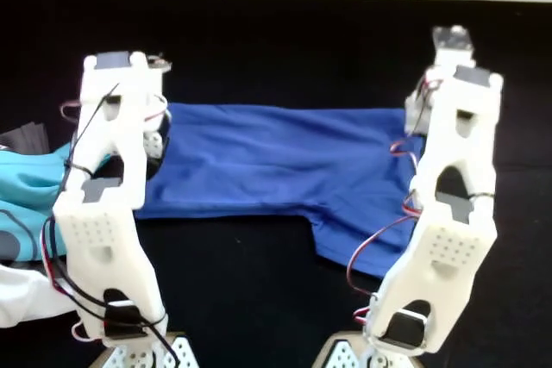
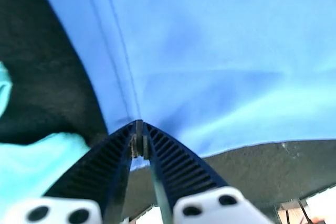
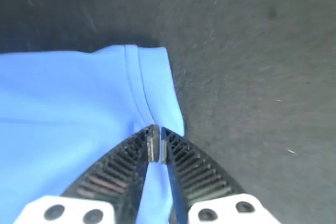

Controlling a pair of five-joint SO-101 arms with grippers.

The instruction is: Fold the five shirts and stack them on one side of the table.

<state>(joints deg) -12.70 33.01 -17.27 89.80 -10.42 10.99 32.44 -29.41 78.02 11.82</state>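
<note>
A blue shirt [image 1: 285, 165] lies spread across the black table between the two arms, one sleeve hanging toward the front right. My left gripper [image 1: 156, 140] sits at the shirt's left edge. In the left wrist view the left gripper [image 2: 138, 146] is shut, pinching the blue shirt [image 2: 220, 61] at a seam. My right gripper [image 1: 417, 116] is at the shirt's right edge. Its wrist view shows the right gripper [image 3: 157, 145] shut on the hem of the blue shirt [image 3: 68, 108], near a corner.
A teal shirt [image 1: 30, 183] lies bunched at the left edge, also seen as teal cloth [image 2: 37, 163] beside the left gripper. A white garment [image 1: 21, 295] lies at the front left, a dark item [image 1: 26, 137] behind the teal one. Black table [image 1: 285, 49] stretches behind.
</note>
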